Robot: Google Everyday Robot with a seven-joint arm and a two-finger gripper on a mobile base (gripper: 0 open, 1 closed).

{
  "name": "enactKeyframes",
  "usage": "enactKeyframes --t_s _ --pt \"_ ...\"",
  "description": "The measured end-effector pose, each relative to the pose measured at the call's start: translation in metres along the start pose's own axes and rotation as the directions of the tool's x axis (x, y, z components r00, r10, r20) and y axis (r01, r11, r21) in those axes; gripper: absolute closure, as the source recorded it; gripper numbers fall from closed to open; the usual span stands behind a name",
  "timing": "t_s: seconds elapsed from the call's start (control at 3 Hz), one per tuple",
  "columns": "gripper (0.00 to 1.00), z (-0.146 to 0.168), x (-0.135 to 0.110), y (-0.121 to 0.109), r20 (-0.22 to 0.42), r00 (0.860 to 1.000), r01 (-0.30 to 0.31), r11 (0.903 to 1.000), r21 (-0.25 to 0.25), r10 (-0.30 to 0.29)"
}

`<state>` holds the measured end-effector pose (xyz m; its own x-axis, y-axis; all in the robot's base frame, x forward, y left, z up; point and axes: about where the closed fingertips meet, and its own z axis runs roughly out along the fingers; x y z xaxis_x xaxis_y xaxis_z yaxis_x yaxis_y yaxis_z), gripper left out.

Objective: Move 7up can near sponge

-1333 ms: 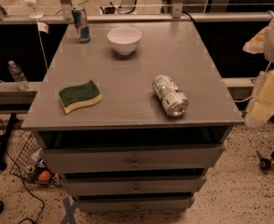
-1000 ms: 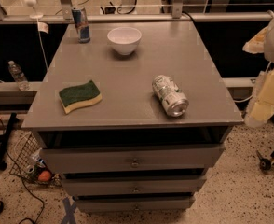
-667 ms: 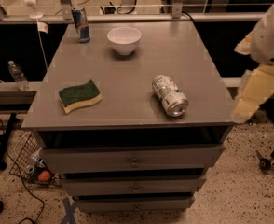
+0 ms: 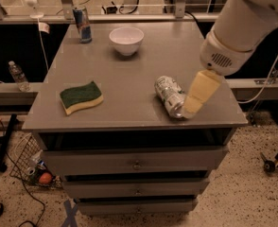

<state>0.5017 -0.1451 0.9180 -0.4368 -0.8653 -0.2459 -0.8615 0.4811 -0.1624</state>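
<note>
- Here, in the single camera view, the 7up can is seen lying on its side near the front right edge of the grey cabinet top, its shiny end turned toward the front.
- The gripper is hung low just beside the can's right flank, under the white arm. Contact cannot be made out, and whether it is spread or pressed together cannot be told.
- This placing is judged to be an approach for a grasp, the can not yet being lifted.
- The sponge is laid flat, green side up, well apart to the left, with bare surface between.
- A white bowl and a blue-and-silver can are stood at the back, away from that path.
- Drawers are set beneath the matte top. A water bottle and a speckled floor are seen around it.
</note>
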Motion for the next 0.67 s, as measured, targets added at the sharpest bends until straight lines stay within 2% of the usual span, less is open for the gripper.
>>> enactKeyframes --t_s 0.33,0.67 --pt "0.0 0.024 -0.02 0.0 -0.044 0.995 -0.093 0.9955 -0.015 0.092" --pt "0.0 0.045 -0.03 0.001 -0.097 0.982 -0.167 0.9856 -0.028 0.164"
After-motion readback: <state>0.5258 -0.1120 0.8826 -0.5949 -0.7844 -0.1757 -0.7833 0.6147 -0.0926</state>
